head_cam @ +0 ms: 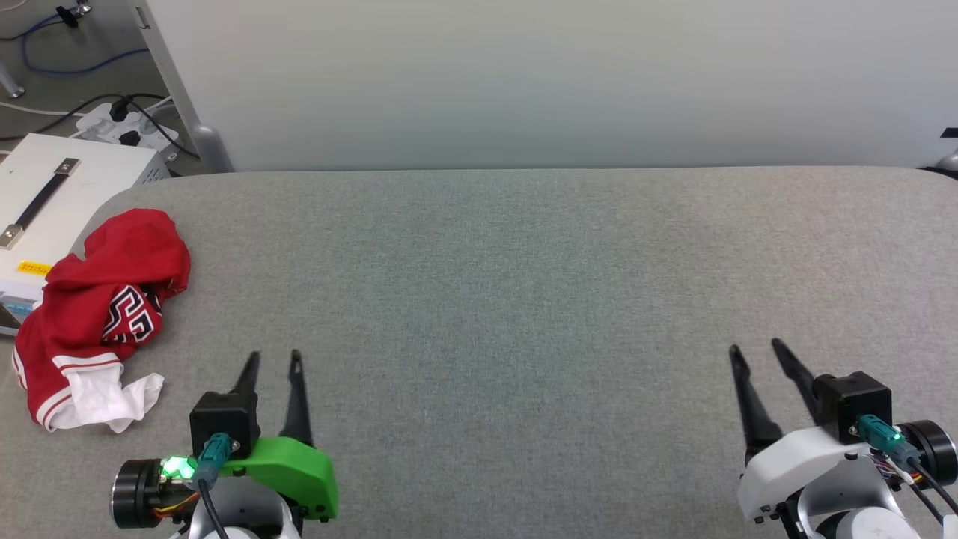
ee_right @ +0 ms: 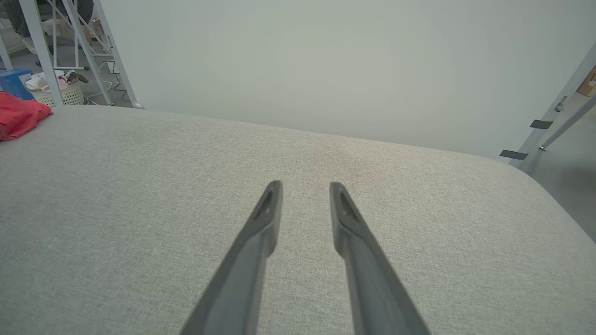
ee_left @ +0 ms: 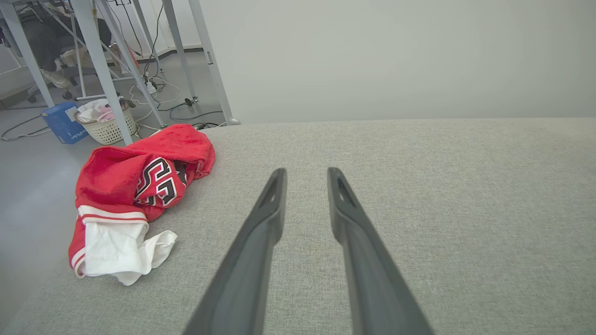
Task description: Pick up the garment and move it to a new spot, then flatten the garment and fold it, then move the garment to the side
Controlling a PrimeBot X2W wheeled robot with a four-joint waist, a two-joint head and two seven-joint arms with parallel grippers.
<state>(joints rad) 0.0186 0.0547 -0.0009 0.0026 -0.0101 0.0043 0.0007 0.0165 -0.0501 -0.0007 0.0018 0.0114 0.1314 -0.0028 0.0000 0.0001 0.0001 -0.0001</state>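
The garment point(head_cam: 101, 311) lies crumpled at the left edge of the grey cloth table point(head_cam: 524, 299): red jersey cloth, a white sleeve with red-white trim at its near end, black white-outlined letters showing in a fold. The left wrist view has the garment point(ee_left: 135, 186) up and to the left of my fingers; in the right wrist view a red corner of the garment point(ee_right: 18, 120) peeks in at far left. My left gripper point(head_cam: 275, 358) stands open and empty just right of the white sleeve, apart from it. My right gripper point(head_cam: 756, 348) is open and empty near the table's right front.
A white box with a strap handle point(head_cam: 52, 202) sits off the table's left edge beside a power strip and cables point(head_cam: 127, 123). A pale wall panel point(head_cam: 554, 82) rises behind the table. Metal frame legs, a blue box and a laundry basket point(ee_left: 106, 124) stand on the floor at left.
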